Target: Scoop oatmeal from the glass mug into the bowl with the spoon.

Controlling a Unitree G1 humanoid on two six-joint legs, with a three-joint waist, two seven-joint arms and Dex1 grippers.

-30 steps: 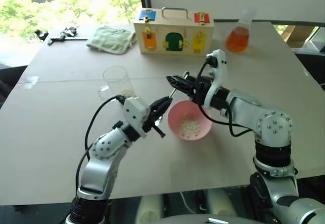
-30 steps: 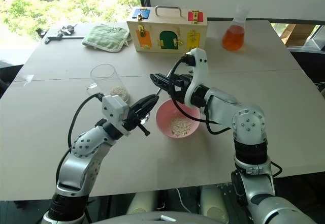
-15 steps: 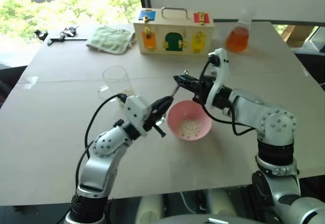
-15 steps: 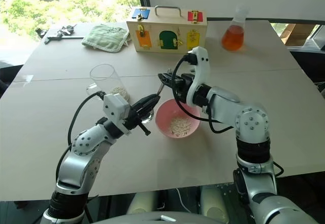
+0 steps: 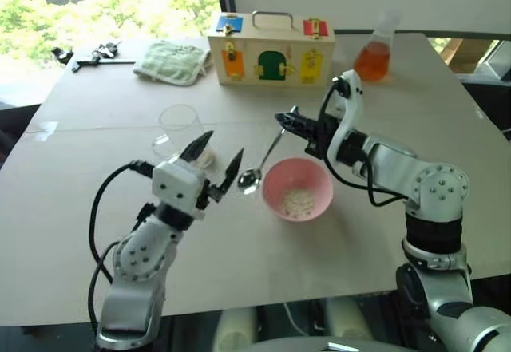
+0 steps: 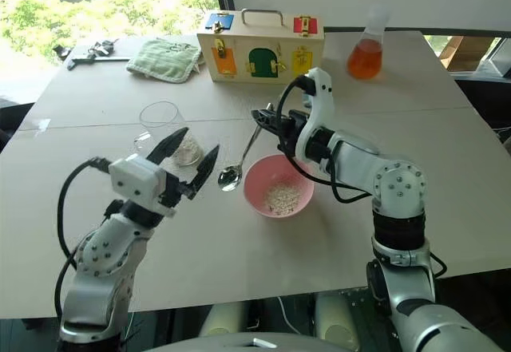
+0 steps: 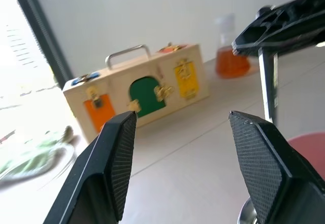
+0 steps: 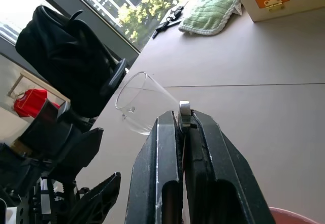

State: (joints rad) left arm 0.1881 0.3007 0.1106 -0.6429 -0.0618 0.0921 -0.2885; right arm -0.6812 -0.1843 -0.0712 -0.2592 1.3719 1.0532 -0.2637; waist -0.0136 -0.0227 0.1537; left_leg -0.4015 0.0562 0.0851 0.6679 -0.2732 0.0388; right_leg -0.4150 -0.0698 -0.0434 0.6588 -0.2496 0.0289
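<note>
1. The left gripper hangs over the desk nearest the front edge, its 2 black fingers spread wide with nothing between them.
2. Just beyond it stands the glass mug, left of the middle of the desk, with pale oatmeal in its bottom.
3. The pink bowl sits near the middle of the desk, right of the left gripper, with a small heap of oatmeal inside.
4. The spoon hangs tilted: its long axis runs from the handle end, up and farther back, down to the oval bowl, which points toward the front-left, just beside the pink bowl's left rim.
5. The right gripper is clamped on the spoon's handle tip, above the pink bowl's far side.
</note>
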